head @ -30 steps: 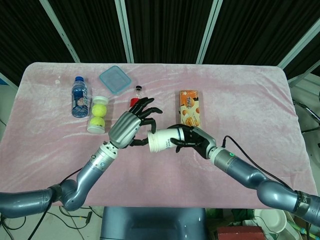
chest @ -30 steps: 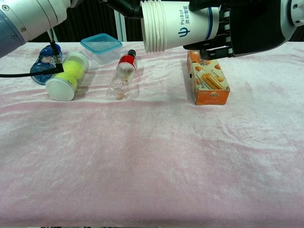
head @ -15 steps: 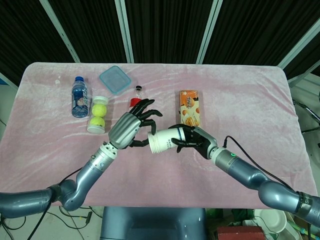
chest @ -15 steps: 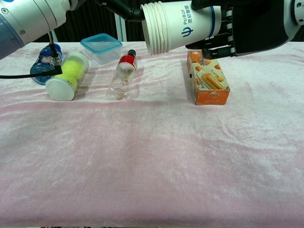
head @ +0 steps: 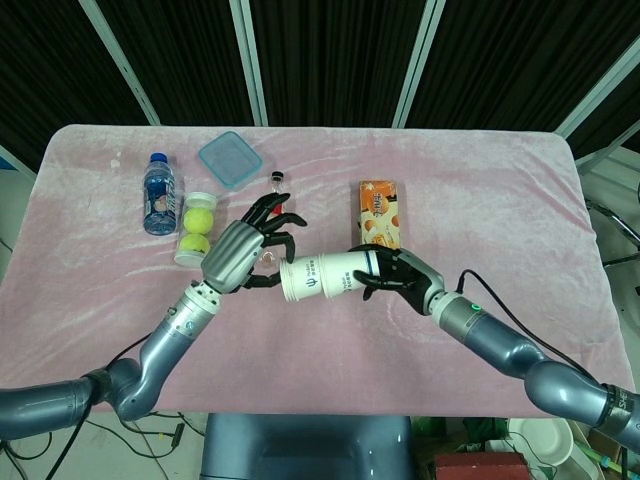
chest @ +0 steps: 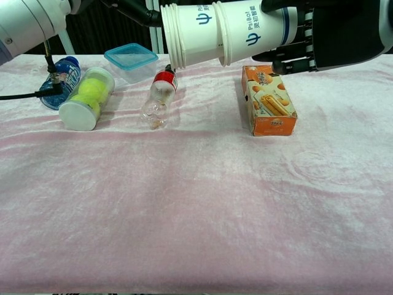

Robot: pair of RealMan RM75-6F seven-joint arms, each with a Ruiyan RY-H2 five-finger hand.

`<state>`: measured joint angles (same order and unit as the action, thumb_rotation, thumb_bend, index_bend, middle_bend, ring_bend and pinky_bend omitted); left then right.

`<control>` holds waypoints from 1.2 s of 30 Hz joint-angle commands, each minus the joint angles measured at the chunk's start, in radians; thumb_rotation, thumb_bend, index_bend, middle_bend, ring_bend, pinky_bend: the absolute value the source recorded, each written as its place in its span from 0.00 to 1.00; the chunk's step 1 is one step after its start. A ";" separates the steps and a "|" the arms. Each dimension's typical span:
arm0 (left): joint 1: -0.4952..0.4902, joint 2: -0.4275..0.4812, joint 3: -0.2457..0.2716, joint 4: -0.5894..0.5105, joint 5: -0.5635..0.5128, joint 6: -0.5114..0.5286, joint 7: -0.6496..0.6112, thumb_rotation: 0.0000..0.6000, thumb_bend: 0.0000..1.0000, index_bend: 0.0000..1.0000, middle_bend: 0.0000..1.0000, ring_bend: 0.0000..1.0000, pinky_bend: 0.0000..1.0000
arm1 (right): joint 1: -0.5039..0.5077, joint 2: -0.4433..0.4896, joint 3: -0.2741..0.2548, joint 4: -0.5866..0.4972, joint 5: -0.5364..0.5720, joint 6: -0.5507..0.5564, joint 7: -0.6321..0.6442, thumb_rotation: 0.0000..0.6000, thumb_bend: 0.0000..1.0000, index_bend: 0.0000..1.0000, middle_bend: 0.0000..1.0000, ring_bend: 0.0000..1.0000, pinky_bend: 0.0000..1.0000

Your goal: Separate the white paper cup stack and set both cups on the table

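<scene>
Right hand [head: 400,277] wrapped around outer cup [chest: 255,34], held sideways above the table [head: 480,200]. Left hand [head: 240,258] fingers at rim of inner cup [chest: 187,35], grip looks light; cup drawn partway out, still nested. Risk: a thin rim pinch may slip, or several nested cups come out together, dropping onto the small bottle [chest: 158,97] below

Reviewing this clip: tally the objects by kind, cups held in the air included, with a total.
White paper cups, part-separated stack in the hands: at least 2
Plastic bottles, blue-labelled and red-labelled: 2
Clear tube of yellow tennis balls: 1
Blue-lidded plastic container: 1
Orange snack box: 1
Total: at least 7
</scene>
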<state>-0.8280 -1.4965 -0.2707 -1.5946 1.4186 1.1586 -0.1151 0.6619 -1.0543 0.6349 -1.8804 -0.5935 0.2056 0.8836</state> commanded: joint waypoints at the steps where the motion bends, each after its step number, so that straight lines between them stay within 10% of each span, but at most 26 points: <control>1: 0.009 0.009 0.004 -0.001 0.007 0.009 -0.015 1.00 0.73 0.74 0.27 0.00 0.05 | -0.010 0.003 0.004 0.004 -0.003 -0.003 0.000 1.00 0.38 0.62 0.49 0.59 0.55; 15: 0.097 0.155 0.065 -0.045 0.033 0.036 -0.035 1.00 0.73 0.74 0.27 0.00 0.05 | -0.055 0.019 -0.049 0.048 -0.118 0.082 -0.121 1.00 0.39 0.63 0.49 0.59 0.55; 30: 0.084 0.463 0.119 -0.274 -0.289 -0.254 0.254 1.00 0.72 0.72 0.24 0.00 0.02 | 0.020 0.078 -0.297 0.034 -0.221 0.292 -0.497 1.00 0.40 0.63 0.49 0.58 0.55; 36: 0.088 0.571 0.173 -0.330 -0.473 -0.340 0.300 1.00 0.72 0.72 0.24 0.00 0.00 | 0.012 0.009 -0.440 0.023 -0.311 0.558 -0.813 1.00 0.41 0.64 0.49 0.57 0.55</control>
<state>-0.7397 -0.9827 -0.1318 -1.8909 1.0200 0.8677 0.1457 0.6738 -1.0010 0.2858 -1.8497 -0.8465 0.6000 0.2448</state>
